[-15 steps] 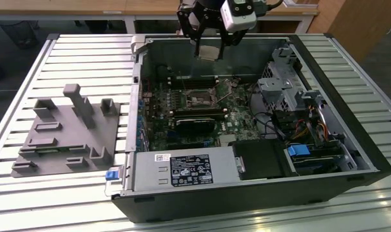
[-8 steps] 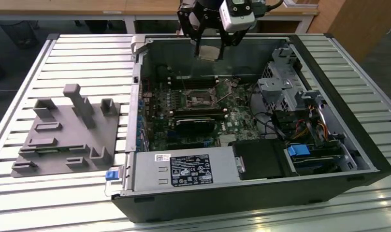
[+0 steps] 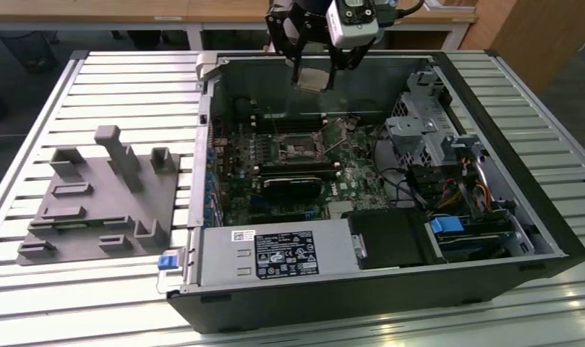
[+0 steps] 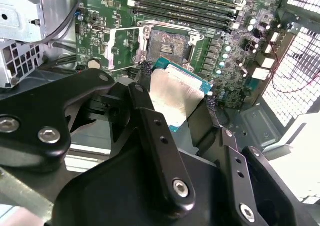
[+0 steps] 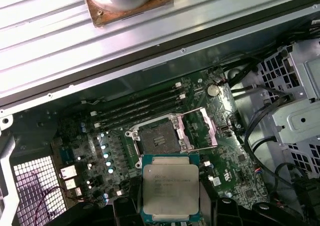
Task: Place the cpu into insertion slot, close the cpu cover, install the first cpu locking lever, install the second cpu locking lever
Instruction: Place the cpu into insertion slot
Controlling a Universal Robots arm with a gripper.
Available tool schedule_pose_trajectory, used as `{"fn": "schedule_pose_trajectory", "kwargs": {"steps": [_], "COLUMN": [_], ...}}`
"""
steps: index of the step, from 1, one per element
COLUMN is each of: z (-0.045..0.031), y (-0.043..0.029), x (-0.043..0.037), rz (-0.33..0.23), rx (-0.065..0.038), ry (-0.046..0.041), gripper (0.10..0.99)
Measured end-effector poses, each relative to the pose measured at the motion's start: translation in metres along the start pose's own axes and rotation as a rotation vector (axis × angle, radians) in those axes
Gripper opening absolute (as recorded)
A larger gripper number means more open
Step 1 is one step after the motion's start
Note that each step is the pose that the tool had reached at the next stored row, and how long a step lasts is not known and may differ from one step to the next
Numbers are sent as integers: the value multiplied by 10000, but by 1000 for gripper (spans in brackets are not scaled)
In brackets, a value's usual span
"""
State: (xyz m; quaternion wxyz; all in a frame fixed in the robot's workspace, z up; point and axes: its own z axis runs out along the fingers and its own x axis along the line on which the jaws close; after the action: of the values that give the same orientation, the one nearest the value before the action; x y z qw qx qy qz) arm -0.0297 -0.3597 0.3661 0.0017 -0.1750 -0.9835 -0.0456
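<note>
The gripper (image 4: 177,86) has its black fingers (image 4: 152,121) clamped on the small, flat, silver-topped square cpu (image 5: 171,191). In the exterior view the cpu hangs at 12 o'clock from the open black insertion slot (image 3: 297,150). A tilted or offset descent would likely bend the slot's pins.

The cpu (image 5: 171,188), silver top with green edging, is held up in the air, well apart from the slot (image 5: 159,136). Slot's left bare, cover (image 5: 202,128) flipped open beside it.

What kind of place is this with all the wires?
Probably a robotics lab or workshop: an open computer case sits on a slatted metal table, and a gripper holds the cpu above its motherboard.
</note>
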Motion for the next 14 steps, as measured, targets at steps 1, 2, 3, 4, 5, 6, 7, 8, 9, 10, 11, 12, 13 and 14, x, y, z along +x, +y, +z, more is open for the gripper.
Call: {"fn": "schedule_pose_trajectory", "kwargs": {"steps": [1,2,3,4,5,6,7,8,9,10,11,12,13,14], "z": [0,1,1,1,1,2,2,2,2,3,3,3,3,4], "y": [0,0,0,0,0,0,0,0,0,0,0,0,0,0], "x": [0,0,0,0,0,0,0,0,0,0,0,0,0,0], "rz": [46,89,131,172,215,257,300,343,387,429,471,513,552,591], "rx": [-1,-2,-3,-4,-5,-5,-5,-7,-8,-8,-10,-10,-10,-12], "ry": [-4,-8,-12,-15,-19,-23,-27,-30,-35,-38,-42,-46,-49,-52], "gripper": [541,541,541,541,541,541,541,541,541,541,541,541,541,541]}}
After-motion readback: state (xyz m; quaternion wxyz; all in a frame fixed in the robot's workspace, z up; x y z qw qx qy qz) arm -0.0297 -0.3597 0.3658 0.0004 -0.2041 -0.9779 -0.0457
